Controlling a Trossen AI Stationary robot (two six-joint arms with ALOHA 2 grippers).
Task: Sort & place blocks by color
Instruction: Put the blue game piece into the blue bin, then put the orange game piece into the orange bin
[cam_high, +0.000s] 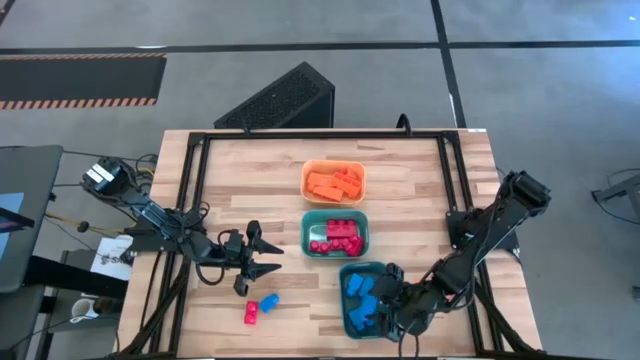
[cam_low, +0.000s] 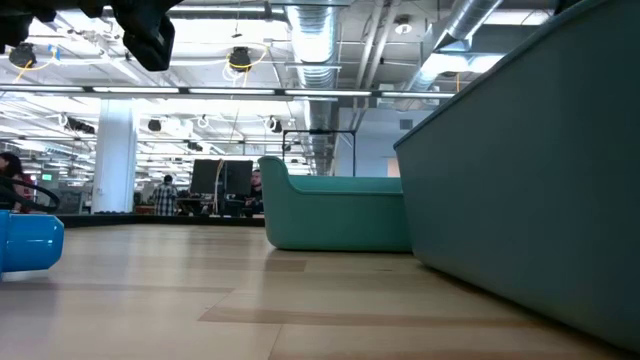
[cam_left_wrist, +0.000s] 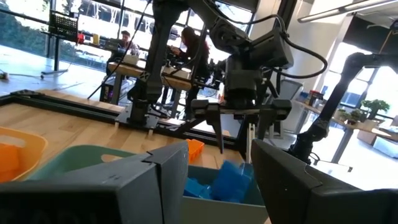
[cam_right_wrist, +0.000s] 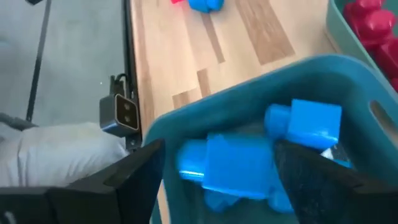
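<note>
Your right gripper hangs right over the near blue-filled teal bin, fingers spread wide with nothing between them; a blue block lies directly below the fingers, among the other blue blocks already in that bin. It looks like the drop is made, so lift straight up before you swing out, or a finger may catch the bin wall and drag the bin.

Farther off, your left gripper hovers with its fingers parted about halfway and empty. Just beside and below its tips, two blocks lie loose on the wood: a blue block and a red block, touching or nearly so. Take one at a time, closing across the block's short sides so its neighbour is not nudged.

Beyond the blue bin stand the teal bin of red blocks and, farthest, the orange bin with orange blocks.
</note>
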